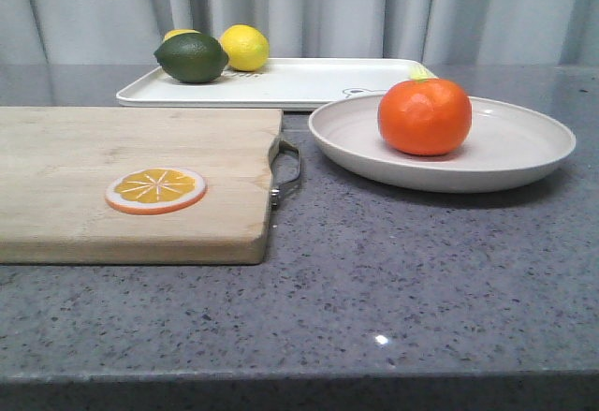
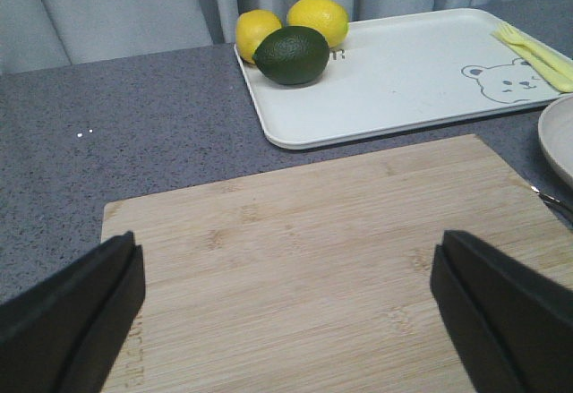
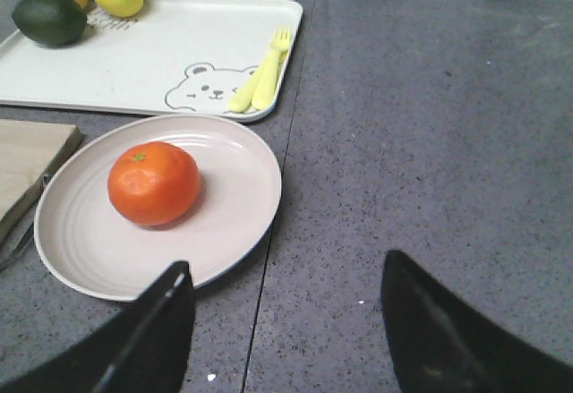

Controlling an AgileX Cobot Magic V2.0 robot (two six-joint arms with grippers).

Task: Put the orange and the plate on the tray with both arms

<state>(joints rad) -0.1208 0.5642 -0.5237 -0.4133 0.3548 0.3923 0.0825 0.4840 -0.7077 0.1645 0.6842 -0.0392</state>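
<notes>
**Both grippers open, orange resting in the plate beside the tray**

The fingers of the left gripper stood wide apart over the wooden cutting board, holding nothing; those of the right gripper were only partly open over the speckled grey stone-look table, just beside the plate's rim and also bare.

The cutting board, pale bamboo grain with a metal handle at its end, carried a flat orange slice disc. Beyond it lay the tray, a smooth white rectangle with rounded corners and a low rim, printed with a bear-face outline. Small lettering near the fruit was too hidden to read. The tray held two yellow lemons, a dark green lime-like fruit against them, and pale yellow plastic cutlery at the opposite end.

The plate, round, shallow and off-white, sat on the table near the tray's front edge. In it rested the orange, glossy and slightly flattened.
</notes>
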